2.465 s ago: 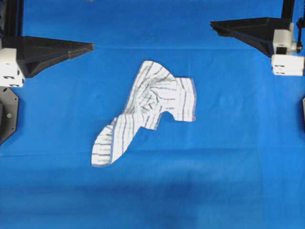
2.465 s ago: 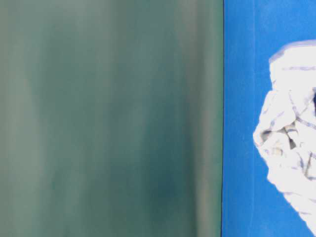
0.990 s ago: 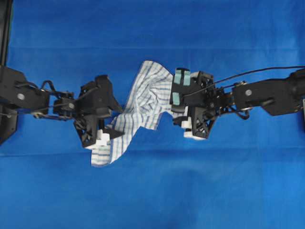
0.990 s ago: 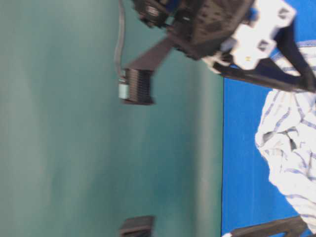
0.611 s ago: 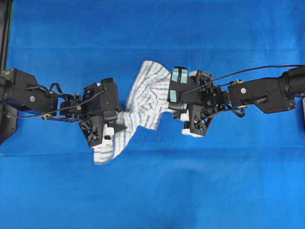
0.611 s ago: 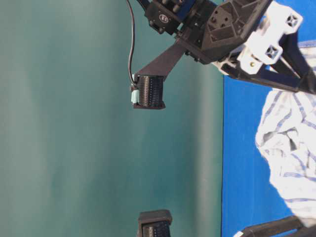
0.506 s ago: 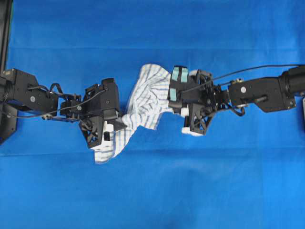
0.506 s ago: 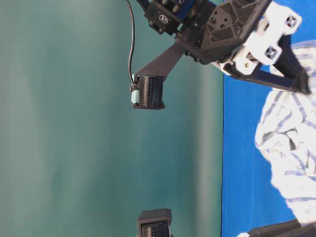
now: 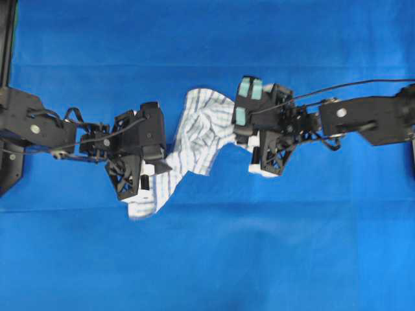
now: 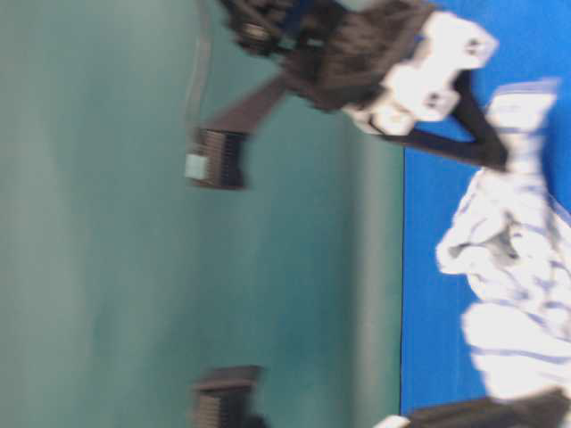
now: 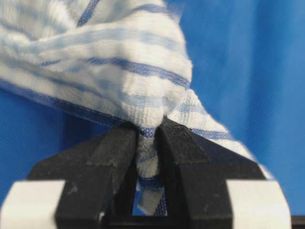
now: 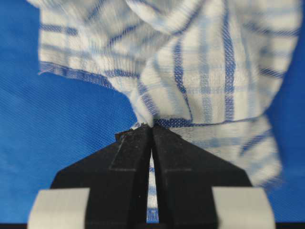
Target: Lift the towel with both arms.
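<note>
The white towel (image 9: 198,133) with thin blue stripes lies crumpled between the two arms on the blue cover. My left gripper (image 9: 162,166) is shut on a fold at the towel's lower left; in the left wrist view the cloth (image 11: 119,62) is pinched between the black fingers (image 11: 148,129). My right gripper (image 9: 246,144) is shut on the towel's right edge, and the right wrist view shows the fabric (image 12: 205,62) squeezed at the fingertips (image 12: 152,126). From table level the towel (image 10: 513,267) looks raised and crumpled under the right gripper (image 10: 495,153).
The blue table cover (image 9: 207,259) fills the overhead view. A dark mount (image 9: 8,162) sits at the left edge. The right arm (image 9: 363,123) and its cable stretch to the right edge; the left arm (image 9: 39,129) reaches in from the left. A teal wall (image 10: 134,223) backs the table-level view.
Both grippers, open over the towel a second ago, have shut on it. The cloth has kept nearly the same crumpled shape, and the arms have moved well down toward the towel.
</note>
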`<state>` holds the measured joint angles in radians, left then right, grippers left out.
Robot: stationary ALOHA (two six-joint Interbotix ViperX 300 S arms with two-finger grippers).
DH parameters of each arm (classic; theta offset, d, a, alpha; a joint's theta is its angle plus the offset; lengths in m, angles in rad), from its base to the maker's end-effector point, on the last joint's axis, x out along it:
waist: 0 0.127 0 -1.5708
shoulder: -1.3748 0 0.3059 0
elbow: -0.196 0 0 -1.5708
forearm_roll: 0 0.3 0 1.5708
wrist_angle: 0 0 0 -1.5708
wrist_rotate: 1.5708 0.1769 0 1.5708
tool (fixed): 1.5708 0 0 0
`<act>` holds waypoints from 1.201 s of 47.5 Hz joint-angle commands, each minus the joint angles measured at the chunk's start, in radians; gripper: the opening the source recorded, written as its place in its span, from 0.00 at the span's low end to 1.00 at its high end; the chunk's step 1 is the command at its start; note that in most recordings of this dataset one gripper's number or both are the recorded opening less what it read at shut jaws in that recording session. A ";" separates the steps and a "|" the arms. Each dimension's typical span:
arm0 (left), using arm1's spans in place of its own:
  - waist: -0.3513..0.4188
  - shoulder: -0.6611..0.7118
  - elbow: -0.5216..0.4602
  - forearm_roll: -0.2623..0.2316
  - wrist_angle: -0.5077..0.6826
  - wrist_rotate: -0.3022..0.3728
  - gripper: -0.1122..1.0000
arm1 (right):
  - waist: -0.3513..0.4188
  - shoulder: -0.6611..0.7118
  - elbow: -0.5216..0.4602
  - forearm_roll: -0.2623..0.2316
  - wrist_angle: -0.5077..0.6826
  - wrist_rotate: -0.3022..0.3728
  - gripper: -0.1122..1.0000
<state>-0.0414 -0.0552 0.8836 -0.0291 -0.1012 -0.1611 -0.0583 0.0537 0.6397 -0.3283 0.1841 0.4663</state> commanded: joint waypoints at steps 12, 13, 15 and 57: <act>0.000 -0.244 -0.138 0.000 0.204 0.009 0.18 | 0.009 -0.302 -0.084 0.003 0.210 -0.012 0.12; 0.000 -0.256 -0.149 0.000 0.215 0.009 0.18 | 0.009 -0.316 -0.091 0.003 0.222 -0.014 0.12; 0.000 -0.288 -0.173 0.000 0.242 0.012 0.18 | 0.009 -0.344 -0.107 0.002 0.245 -0.017 0.12; 0.074 -0.494 -0.658 0.008 0.551 0.258 0.18 | 0.048 -0.538 -0.531 -0.002 0.439 -0.247 0.12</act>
<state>0.0307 -0.5384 0.2577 -0.0230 0.4556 0.0936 -0.0215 -0.4771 0.1350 -0.3313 0.6259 0.2255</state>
